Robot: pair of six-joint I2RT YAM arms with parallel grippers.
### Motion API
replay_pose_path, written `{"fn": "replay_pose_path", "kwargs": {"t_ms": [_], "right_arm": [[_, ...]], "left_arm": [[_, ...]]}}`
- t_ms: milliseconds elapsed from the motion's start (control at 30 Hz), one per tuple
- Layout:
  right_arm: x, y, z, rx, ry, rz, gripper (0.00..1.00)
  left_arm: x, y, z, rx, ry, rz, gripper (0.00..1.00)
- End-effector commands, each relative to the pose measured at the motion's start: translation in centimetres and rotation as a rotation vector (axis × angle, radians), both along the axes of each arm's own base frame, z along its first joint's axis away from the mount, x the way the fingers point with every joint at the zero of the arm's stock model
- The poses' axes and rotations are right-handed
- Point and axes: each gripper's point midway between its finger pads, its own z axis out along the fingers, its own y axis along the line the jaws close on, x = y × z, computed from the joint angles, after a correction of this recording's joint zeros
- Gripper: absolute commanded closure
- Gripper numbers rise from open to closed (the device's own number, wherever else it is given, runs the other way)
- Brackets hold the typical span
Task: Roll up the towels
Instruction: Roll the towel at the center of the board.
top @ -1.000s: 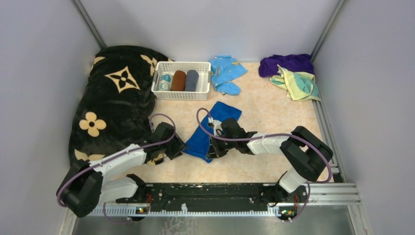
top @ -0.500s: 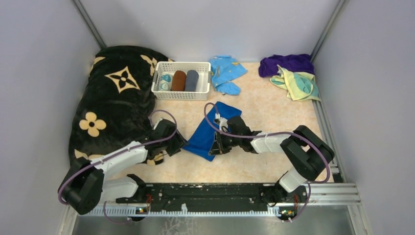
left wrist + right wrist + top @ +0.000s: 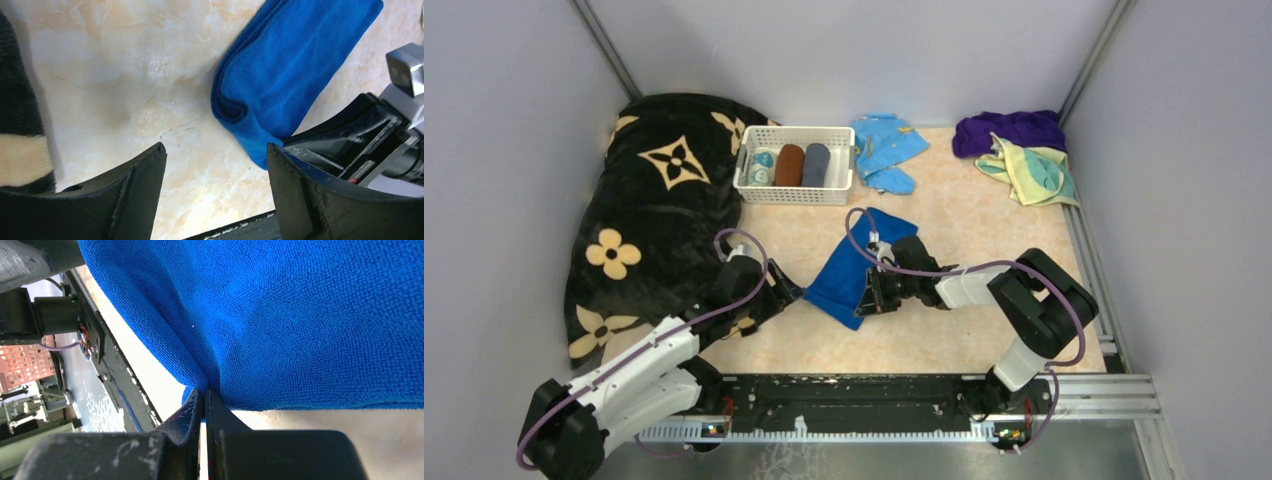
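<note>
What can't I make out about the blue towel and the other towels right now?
- Top view: the right gripper, fingers pinched shut, covers part of the blue towel's right edge.
- Right wrist: the towel runs past the frame's top and right edges.
- Top view: the yellow towel overlaps the purple towel, hiding its near part.

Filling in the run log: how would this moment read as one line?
item: blue towel | left end effector: open, at its folded end | right end effector: shut on its edge

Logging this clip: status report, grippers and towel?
Left gripper open, clear of cloth. Right gripper shut on blue towel edge. Black blanket at left, not obstructing.
</note>
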Motion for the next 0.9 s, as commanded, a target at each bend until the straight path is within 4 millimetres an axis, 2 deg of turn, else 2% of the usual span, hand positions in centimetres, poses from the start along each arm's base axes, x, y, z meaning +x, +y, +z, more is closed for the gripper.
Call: {"fn": "replay_pose_path", "kwargs": {"t_ms": [0, 200, 433, 633, 733, 867], "right_arm": [[1.3, 0.2, 0.6, 0.028, -0.022, -0.019, 1.0], [1.5, 0.3, 0.7, 0.018, -0.023, -0.015, 1.0], [1.7, 0.2, 1.0, 0.003, -0.036, -0.012, 1.0], [2.2, -0.1, 1.3, -0.031, -0.063, -0.009, 1.0], [2.3, -0.3, 1.8, -0.052, -0.09, 0.003, 0.95], [2.2, -0.4, 3.5, -0.103, -0.187, 0.041, 0.84]], "left_arm": [[-1.4, -0.4, -0.8, -0.018, -0.004, -0.084, 0.21], [-0.6, -2.6, -0.4, -0.104, -0.037, -0.139, 0.23], [0.8, -3.5, -1.6, -0.098, -0.019, -0.121, 0.27], [1.2, -3.2, -3.4, -0.076, 0.042, -0.061, 0.31], [1.0, -2.7, -4.4, -0.055, 0.085, -0.022, 0.34], [0.8, -2.3, -5.4, -0.019, 0.128, -0.012, 0.37]]}}
